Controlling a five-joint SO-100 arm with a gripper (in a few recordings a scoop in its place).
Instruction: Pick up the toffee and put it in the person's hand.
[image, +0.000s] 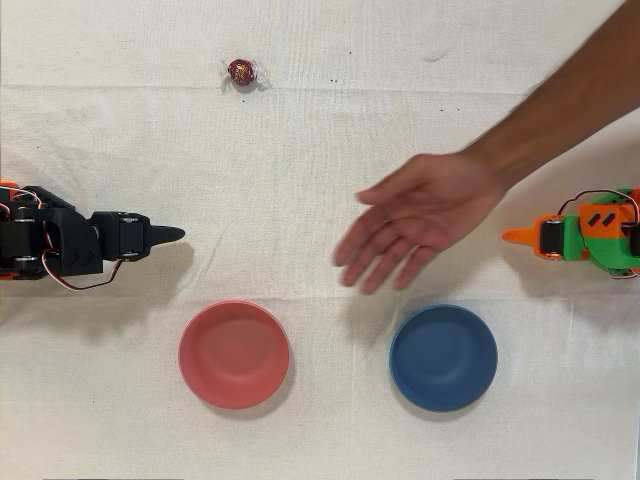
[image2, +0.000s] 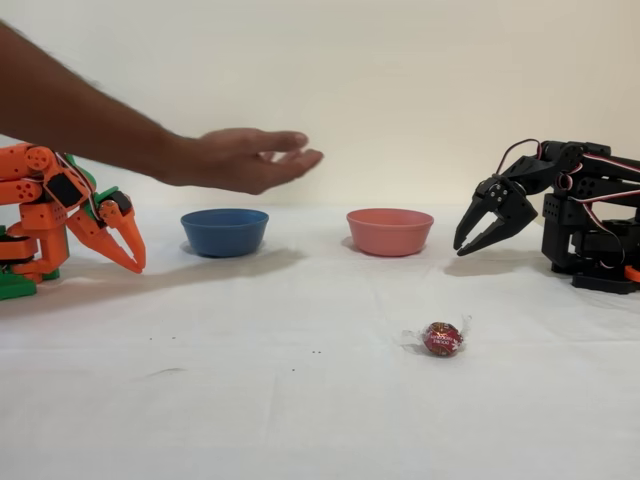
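A lab-like test bench: white-clothed table (image2: 250, 400), plain wall, two small robot arms.

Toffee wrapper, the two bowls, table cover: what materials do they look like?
The toffee: clear film, likely cellophane or plastic; it glints and is twisted at both ends.
The pink bowl and blue bowl: probably matte plastic; flat even colour, soft sheen, though glazed ceramic can't be excluded.
The table cover: white woven cloth; faint creases and small specks show.

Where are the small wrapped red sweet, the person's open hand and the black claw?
small wrapped dark red toffee (image2: 442, 339), fixed view, round middle.
person's open hand (image: 425, 215), overhead view, palm.
black two-finger gripper (image2: 478, 235), fixed view, between fingertips.
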